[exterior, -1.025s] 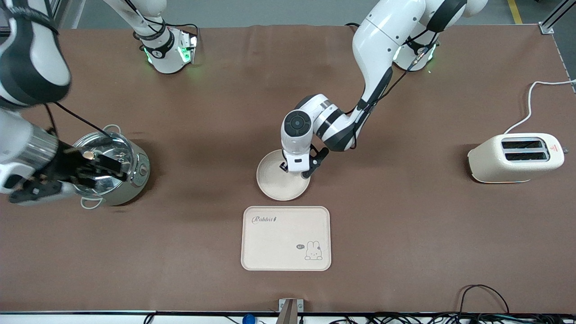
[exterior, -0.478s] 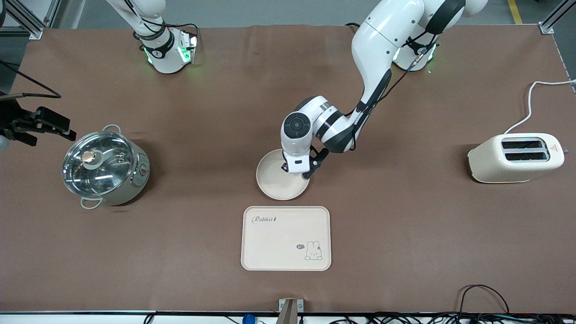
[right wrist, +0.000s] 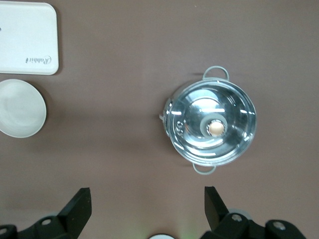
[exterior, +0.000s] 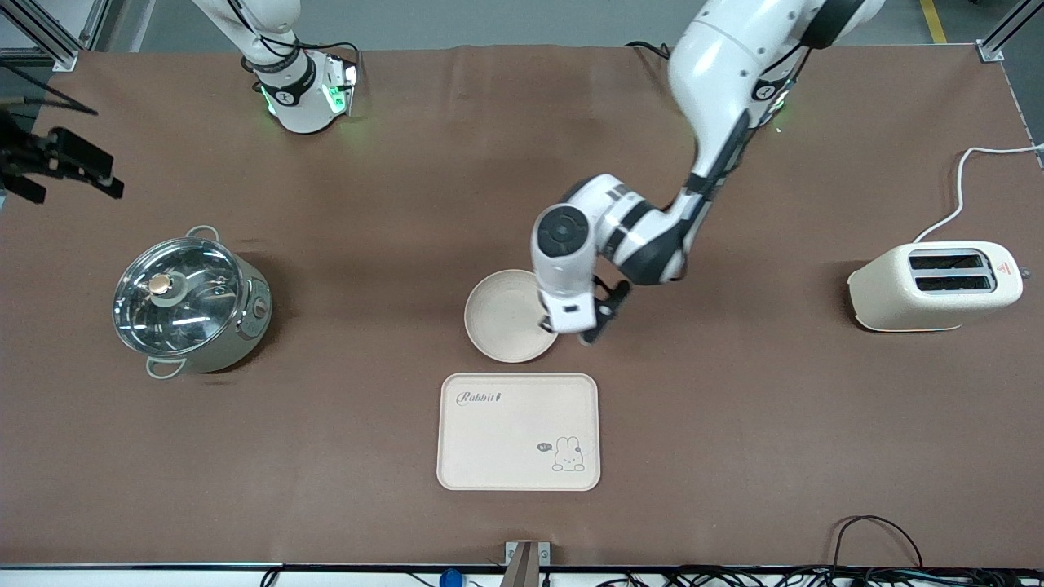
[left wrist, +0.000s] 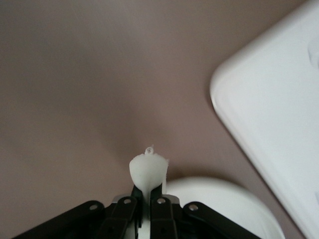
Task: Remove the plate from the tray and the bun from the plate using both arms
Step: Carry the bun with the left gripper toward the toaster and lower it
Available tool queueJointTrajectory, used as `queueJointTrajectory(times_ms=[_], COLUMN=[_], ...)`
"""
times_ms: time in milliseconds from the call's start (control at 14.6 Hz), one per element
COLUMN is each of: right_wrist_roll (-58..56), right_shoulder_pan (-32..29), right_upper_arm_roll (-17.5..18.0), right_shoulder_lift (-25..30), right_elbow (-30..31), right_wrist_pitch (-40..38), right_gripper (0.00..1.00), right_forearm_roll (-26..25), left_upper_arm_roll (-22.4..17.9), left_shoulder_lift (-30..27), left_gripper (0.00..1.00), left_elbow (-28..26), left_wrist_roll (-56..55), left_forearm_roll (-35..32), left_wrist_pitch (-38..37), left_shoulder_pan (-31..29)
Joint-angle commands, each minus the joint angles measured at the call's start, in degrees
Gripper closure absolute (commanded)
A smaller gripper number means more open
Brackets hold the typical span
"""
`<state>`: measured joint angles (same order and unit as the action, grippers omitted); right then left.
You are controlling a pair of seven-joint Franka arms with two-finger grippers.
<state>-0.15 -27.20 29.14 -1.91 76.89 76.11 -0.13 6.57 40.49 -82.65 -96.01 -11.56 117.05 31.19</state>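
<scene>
The round cream plate lies on the table near its middle, just farther from the front camera than the tray. It also shows in the left wrist view and the right wrist view. My left gripper hangs over the plate's rim toward the left arm's end. In the left wrist view the left gripper is shut on a small pale lump, the bun. My right gripper is up in the air over the right arm's end of the table. In its own view the right gripper is open and empty.
A rectangular cream tray with a rabbit drawing lies nearer the front camera than the plate. A steel pot with a glass lid stands toward the right arm's end. A cream toaster with a white cable stands toward the left arm's end.
My right gripper has pulled up and away from above the pot. My left gripper has shifted from over the plate's middle to its rim toward the left arm's end.
</scene>
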Motion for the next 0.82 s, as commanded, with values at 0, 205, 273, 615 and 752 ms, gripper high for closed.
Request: queueJointTrajectory(times_ms=[0, 205, 273, 615, 752], right_wrist_roll=[-0.2, -0.8, -1.5, -1.7, -1.8], right_shoulder_pan=[9.7, 21.9, 22.9, 27.8, 29.2], right_upper_arm_roll=[-10.5, -26.0, -27.5, -32.6, -34.7], right_shoulder_lift=[2.5, 2.5, 2.5, 2.4, 2.2], right_elbow=[0.8, 1.9, 2.0, 2.5, 3.8], right_wrist_pitch=[-1.3, -2.0, -2.0, -0.4, 1.9], right_gripper=[0.0, 0.0, 0.0, 0.0, 0.0], right_forearm_roll=[-0.9, -0.3, -0.2, -0.5, -0.7], left_upper_arm_roll=[1.1, 1.3, 1.9, 2.0, 2.0], left_shoulder_lift=[0.5, 0.3, 0.2, 1.0, 1.6], left_gripper=[1.0, 1.0, 0.99, 0.82, 0.34], left_elbow=[-2.1, -4.6, -5.2, -10.2, -10.7], left_wrist_roll=[4.3, 13.2, 15.8, 22.3, 24.0], left_forearm_roll=[-1.4, -1.2, -1.3, -1.3, -1.3], left_wrist_pitch=[-1.5, -1.5, -1.5, 5.8, 6.3], left_shoulder_pan=[-11.3, -19.3, -21.5, -27.3, -27.8])
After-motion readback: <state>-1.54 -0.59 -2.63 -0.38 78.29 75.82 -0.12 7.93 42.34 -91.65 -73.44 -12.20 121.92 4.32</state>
